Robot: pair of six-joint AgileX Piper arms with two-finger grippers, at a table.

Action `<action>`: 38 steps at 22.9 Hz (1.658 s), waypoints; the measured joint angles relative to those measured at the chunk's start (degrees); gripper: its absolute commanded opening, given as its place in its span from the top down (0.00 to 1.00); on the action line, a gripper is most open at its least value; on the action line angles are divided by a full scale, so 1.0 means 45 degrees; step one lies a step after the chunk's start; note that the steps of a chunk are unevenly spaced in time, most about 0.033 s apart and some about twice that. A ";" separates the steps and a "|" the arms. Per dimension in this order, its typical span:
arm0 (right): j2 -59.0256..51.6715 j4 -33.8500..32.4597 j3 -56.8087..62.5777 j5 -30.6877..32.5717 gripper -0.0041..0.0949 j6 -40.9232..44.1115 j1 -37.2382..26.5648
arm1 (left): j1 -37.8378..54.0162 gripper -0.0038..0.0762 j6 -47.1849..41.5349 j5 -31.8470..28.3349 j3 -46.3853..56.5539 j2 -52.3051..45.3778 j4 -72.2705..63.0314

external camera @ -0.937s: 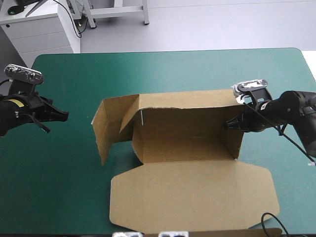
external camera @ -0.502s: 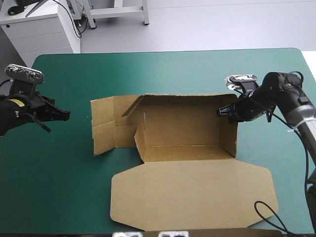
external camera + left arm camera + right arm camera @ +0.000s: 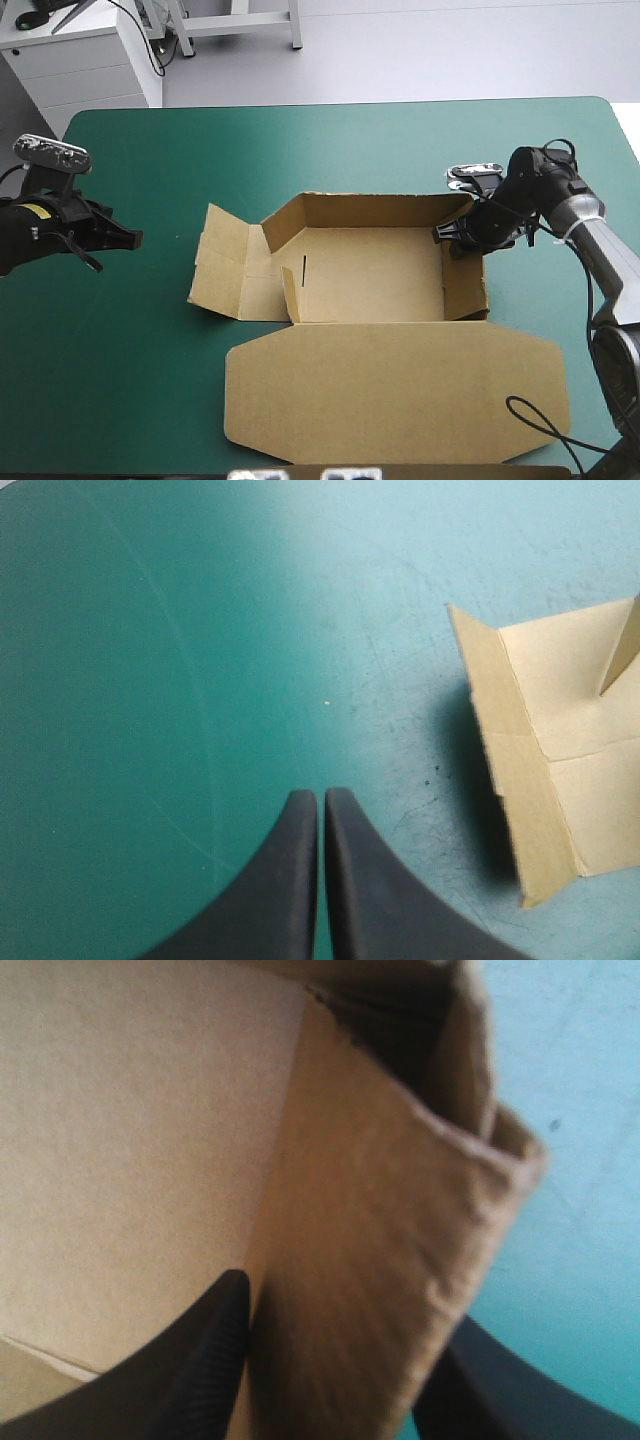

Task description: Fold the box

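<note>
We hold our right gripper (image 3: 447,238) open around the right wall of the brown box (image 3: 365,270), one finger inside, while our left gripper (image 3: 133,238) hangs closed, well left of it.

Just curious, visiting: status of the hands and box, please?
Left hand shut, empty, clear of the box. Right hand open around its right wall. Left flaps partly up. Nothing in the way.

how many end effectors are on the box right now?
1. The right end effector is open around the box's right wall. The left end effector is shut and apart from it, over the teal-green cover to its left.
</note>
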 measured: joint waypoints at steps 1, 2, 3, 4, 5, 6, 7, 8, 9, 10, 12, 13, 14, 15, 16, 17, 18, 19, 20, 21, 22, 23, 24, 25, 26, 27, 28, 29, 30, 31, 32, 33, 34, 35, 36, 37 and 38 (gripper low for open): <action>0.0000 -0.0012 0.0012 -0.0132 0.38 -0.0025 0.0000 | 0.0000 0.94 0.0000 0.0000 0.0000 0.0000 0.0000; -0.0019 -0.0012 0.0012 -0.0293 0.39 -0.0028 0.0000 | 0.0000 0.94 0.0000 0.0000 0.0000 0.0000 0.0000; -0.0052 0.0001 0.0012 -0.0386 0.39 -0.0039 0.0000 | 0.0000 0.94 0.0000 0.0000 0.0000 0.0000 0.0000; -0.0063 0.0011 -0.0028 -0.0474 0.39 -0.0039 0.0000 | 0.0000 0.94 0.0000 -0.0014 0.0000 0.0000 0.0000; -0.0121 0.0025 -0.0195 -0.0450 0.39 -0.0039 0.0000 | 0.0000 0.94 0.0000 -0.0014 0.0000 0.0000 0.0000; -0.0174 0.0087 -0.0571 -0.0271 0.39 -0.0039 0.0000 | 0.0000 0.94 0.0000 -0.0029 0.0000 0.0000 0.0000; -0.0235 0.0110 -0.0761 -0.0098 0.39 -0.0039 0.0000 | 0.0000 0.94 0.0000 -0.0029 0.0000 0.0000 0.0000; -0.0345 0.0123 -0.1316 0.0485 0.39 -0.0039 0.0000 | 0.0000 0.94 0.0000 -0.0029 0.0000 0.0000 0.0000; -0.0384 0.0123 -0.1602 0.0736 0.39 -0.0039 0.0000 | 0.0000 0.94 0.0000 -0.0029 0.0000 0.0000 0.0000; -0.0535 0.0123 -0.1937 0.1031 0.39 -0.0026 0.0000 | 0.0000 0.94 0.0000 -0.0029 0.0000 0.0000 0.0000; -0.1051 0.0067 -0.2168 0.1253 0.39 0.0016 0.0000 | 0.0000 0.94 0.0000 -0.0039 0.0000 0.0000 0.0000; -0.1313 -0.0013 -0.2168 0.1338 0.39 0.0080 0.0000 | 0.0000 0.94 0.0000 -0.0039 0.0000 0.0000 0.0000; -0.1481 -0.0124 -0.2168 0.1374 0.39 0.0267 0.0000 | 0.0000 0.94 0.0000 -0.0039 0.0000 0.0000 0.0000; -0.1649 -0.0271 -0.2102 0.1388 0.39 0.0449 0.0000 | 0.0000 0.94 0.0000 -0.0039 0.0000 0.0000 0.0000; -0.1738 -0.0330 -0.1967 0.1399 0.39 0.0579 0.0000 | 0.0000 0.94 0.0000 -0.0039 0.0000 0.0000 0.0000; -0.1768 -0.0372 -0.1694 0.1399 0.39 0.0754 0.0000 | 0.0000 0.94 0.0000 -0.0039 0.0000 0.0000 0.0011; -0.1768 -0.0372 -0.1375 0.1399 0.39 0.0855 0.0000 | 0.0000 0.94 0.0000 -0.0027 0.0000 0.0000 0.0011; -0.1768 -0.0360 -0.0935 0.1399 0.39 0.0929 0.0000 | 0.0000 0.94 0.0000 -0.0027 0.0000 0.0000 0.0011; -0.1768 -0.0360 -0.0591 0.1399 0.39 0.0941 0.0000 | 0.0000 0.94 0.0000 -0.0027 0.0000 0.0000 0.0011; -0.1768 -0.0360 -0.0080 0.1344 0.39 0.1008 0.0000 | 0.0000 0.94 0.0000 -0.0027 0.0000 0.0000 0.0002; -0.1768 -0.0360 0.0339 0.1121 0.39 0.1037 0.0000 | 0.0000 0.94 0.0000 -0.0027 0.0000 0.0000 0.0002; -0.1768 -0.0360 0.0581 0.0893 0.39 0.1064 0.0000 | 0.0000 0.94 0.0000 -0.0027 0.0000 0.0000 0.0002; -0.1768 -0.0351 0.0763 0.0701 0.39 0.1079 0.0000 | 0.0000 0.94 0.0000 -0.0027 0.0000 0.0000 0.0002; -0.1768 -0.0262 0.1001 0.0412 0.39 0.1088 0.0000 | 0.0000 0.94 0.0000 -0.0027 0.0000 0.0000 0.0002; -0.1768 -0.0193 0.1174 0.0211 0.39 0.1094 0.0000 | 0.0000 0.94 0.0000 -0.0027 0.0000 0.0000 0.0002; -0.1768 -0.0083 0.1298 0.0006 0.39 0.1104 0.0000 | 0.0000 0.94 0.0000 -0.0027 0.0000 0.0000 0.0002; -0.1768 0.0024 0.1433 -0.0231 0.39 0.1104 0.0000 | 0.0000 0.94 0.0000 -0.0027 0.0000 0.0000 -0.0002; -0.1768 0.0086 0.1528 -0.0420 0.39 0.1121 0.0000 | 0.0000 0.94 0.0000 -0.0027 0.0000 0.0000 -0.0014; -0.1768 0.0114 0.1577 -0.0540 0.40 0.1125 0.0000 | 0.0000 0.94 0.0000 -0.0027 0.0000 0.0000 -0.0027; -0.1768 0.0115 0.1613 -0.0637 0.42 0.1125 0.0000 | 0.0000 0.94 0.0000 -0.0027 0.0000 0.0000 -0.0040; -0.1710 0.0115 0.1614 -0.0711 0.46 0.1137 0.0000 | 0.0000 0.94 0.0000 -0.0027 0.0000 0.0000 -0.0040; -0.1615 0.0126 0.1614 -0.0720 0.50 0.1136 0.0000 | 0.0000 0.94 0.0000 -0.0027 0.0000 0.0000 -0.0063; -0.1515 0.0126 0.1614 -0.0720 0.54 0.1136 0.0000 | 0.0000 0.94 0.0000 -0.0013 0.0000 0.0000 -0.0098; -0.1395 0.0126 0.1614 -0.0695 0.58 0.1136 0.0000 | 0.0000 0.94 0.0000 -0.0025 0.0000 0.0000 -0.0146; -0.1302 0.0126 0.1614 -0.0670 0.62 0.1136 0.0000 | 0.0000 0.94 0.0000 -0.0026 0.0000 0.0000 -0.0197; -0.1164 0.0130 0.1614 -0.0648 0.67 0.1136 0.0000 | 0.0000 0.94 0.0000 -0.0026 0.0000 0.0000 -0.0242; -0.1037 0.0155 0.1614 -0.0616 0.72 0.1136 0.0000 | 0.0000 0.94 0.0000 -0.0026 0.0000 0.0000 -0.0262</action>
